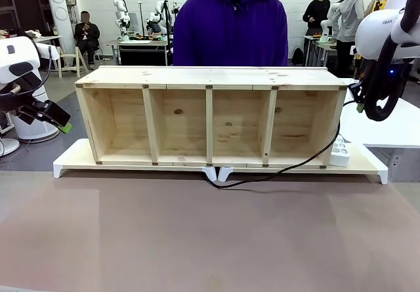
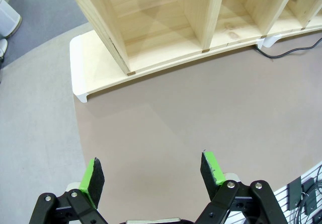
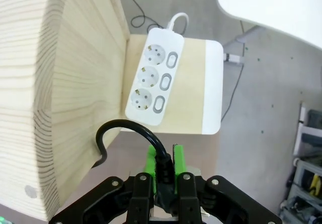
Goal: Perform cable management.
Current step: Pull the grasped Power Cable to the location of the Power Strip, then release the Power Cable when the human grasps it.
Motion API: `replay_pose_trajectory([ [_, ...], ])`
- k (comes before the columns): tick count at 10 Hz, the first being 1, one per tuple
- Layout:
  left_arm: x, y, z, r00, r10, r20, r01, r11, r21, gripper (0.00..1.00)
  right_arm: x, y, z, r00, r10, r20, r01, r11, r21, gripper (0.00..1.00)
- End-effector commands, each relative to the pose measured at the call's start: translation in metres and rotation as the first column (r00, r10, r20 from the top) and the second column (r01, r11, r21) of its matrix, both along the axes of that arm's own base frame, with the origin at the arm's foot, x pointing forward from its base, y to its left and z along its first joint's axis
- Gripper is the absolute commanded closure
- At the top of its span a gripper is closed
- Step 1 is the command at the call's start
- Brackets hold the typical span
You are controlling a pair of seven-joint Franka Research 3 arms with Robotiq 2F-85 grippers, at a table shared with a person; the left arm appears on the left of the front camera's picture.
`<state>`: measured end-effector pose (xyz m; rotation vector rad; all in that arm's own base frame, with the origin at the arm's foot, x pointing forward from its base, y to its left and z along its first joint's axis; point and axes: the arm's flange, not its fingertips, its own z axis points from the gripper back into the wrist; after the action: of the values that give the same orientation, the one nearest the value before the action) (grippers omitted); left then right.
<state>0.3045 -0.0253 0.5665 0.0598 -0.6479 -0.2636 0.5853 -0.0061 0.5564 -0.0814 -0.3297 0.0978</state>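
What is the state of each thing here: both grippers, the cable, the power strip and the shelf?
left gripper: open, empty.
right gripper: shut on the cable.
shelf: upright, all four compartments empty.
cable: gripped, its slack lying in front of the shelf.
power strip: all three sockets free.

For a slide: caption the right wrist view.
Right gripper clamps the cable above the power strip, beside the shelf.

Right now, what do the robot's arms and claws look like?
The left arm and right arm are smooth white shells; the right carries dark lettering and a thick black ribbed hose. The left gripper and right gripper are black, bolted linkages with green pads.
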Motion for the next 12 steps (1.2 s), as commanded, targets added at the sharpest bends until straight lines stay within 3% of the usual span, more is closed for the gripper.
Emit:
replay_pose_trajectory([
  [1,0.0003,0.0003,-0.0005,1.0,0.008,-0.001,-0.008,1.0,-0.007,0.0,0.0054,0.0004,0.0052,0.999,-0.029,0.014,0.029,0.999,0.019,0.83],
  [12,0.0003,0.0003,-0.0005,1.0,0.008,-0.001,-0.008,1.0,-0.007,0.0,0.0,0.0,0.0,1.0,0.0,0.0,0.0,1.0,0.0,0.83],
])
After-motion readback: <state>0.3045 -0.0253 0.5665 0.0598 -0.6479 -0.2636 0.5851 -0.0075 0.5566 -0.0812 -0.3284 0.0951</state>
